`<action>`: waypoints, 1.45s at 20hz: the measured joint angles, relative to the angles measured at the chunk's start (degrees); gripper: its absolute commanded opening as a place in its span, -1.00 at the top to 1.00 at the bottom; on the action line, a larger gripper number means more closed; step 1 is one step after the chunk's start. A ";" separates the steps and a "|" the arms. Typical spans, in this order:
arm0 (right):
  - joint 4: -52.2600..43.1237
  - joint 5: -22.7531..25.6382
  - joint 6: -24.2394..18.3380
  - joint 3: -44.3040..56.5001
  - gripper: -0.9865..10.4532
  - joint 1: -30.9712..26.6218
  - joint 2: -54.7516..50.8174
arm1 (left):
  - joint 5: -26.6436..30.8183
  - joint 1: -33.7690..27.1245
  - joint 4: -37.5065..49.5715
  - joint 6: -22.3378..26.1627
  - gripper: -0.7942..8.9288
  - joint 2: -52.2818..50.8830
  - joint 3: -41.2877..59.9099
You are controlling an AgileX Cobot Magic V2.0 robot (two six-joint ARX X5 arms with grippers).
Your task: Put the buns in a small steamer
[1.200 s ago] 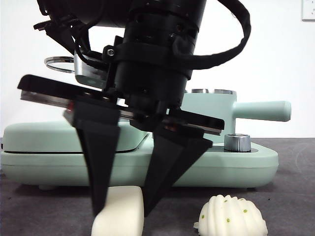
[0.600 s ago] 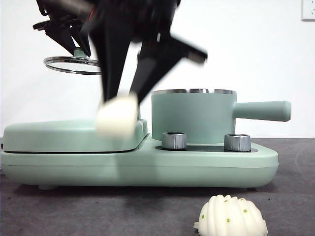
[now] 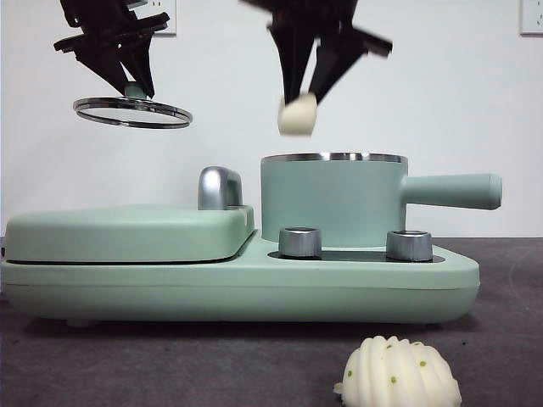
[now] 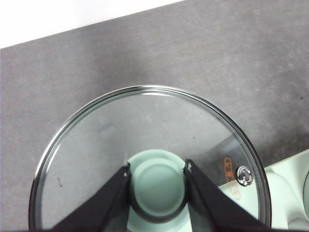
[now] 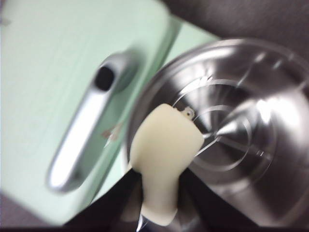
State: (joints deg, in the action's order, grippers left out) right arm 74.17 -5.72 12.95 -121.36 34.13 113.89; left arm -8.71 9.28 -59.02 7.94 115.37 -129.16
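Observation:
My right gripper (image 3: 307, 85) is shut on the smooth cream bun (image 3: 297, 114) and holds it in the air just above the left rim of the small steamer (image 3: 331, 199). In the right wrist view the bun (image 5: 164, 145) hangs over the edge of the steamer's steel inside (image 5: 236, 130). The ridged bun (image 3: 399, 373) with green specks lies on the table in front. My left gripper (image 3: 127, 72) is shut on the green knob (image 4: 158, 186) of the glass lid (image 3: 131, 111) and holds it high at the upper left.
The steamer stands on a mint-green cooker base (image 3: 254, 284) with two steel dials (image 3: 300, 242). To its left is the flat griddle cover (image 3: 127, 231) with a chrome handle (image 3: 220, 188). The table (image 3: 170, 365) is dark grey.
My right gripper has lifted the smooth bun from the table in front, up and to the right, to above the steamer's rim. The left gripper with the lid has stayed put.

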 measured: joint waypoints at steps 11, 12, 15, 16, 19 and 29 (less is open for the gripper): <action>-0.28 -0.22 -2.29 -0.55 0.57 -2.47 8.22 | 0.00 0.00 0.15 0.00 0.80 0.00 0.00; -0.31 -0.22 -2.40 -0.55 0.56 -2.47 8.94 | 0.00 0.00 0.15 0.00 0.80 0.02 0.00; -0.68 -0.22 -2.54 -0.55 0.51 -2.45 9.88 | 0.00 0.00 0.15 -0.02 0.80 0.02 0.00; -0.68 -0.22 -2.64 -0.55 0.42 -2.43 9.88 | 0.00 0.00 0.15 -0.02 0.80 0.02 0.00; -0.66 -0.20 -2.64 -0.55 0.24 -2.47 9.88 | 0.00 0.00 0.15 -0.02 0.80 0.02 0.00; 1.62 1.03 -2.62 -6.51 0.08 -2.49 9.88 | 0.00 0.00 0.15 -0.02 0.80 0.02 0.00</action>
State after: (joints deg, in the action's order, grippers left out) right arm 75.79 -4.69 10.33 -127.87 31.64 123.76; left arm -8.71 9.28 -58.87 7.92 115.39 -129.16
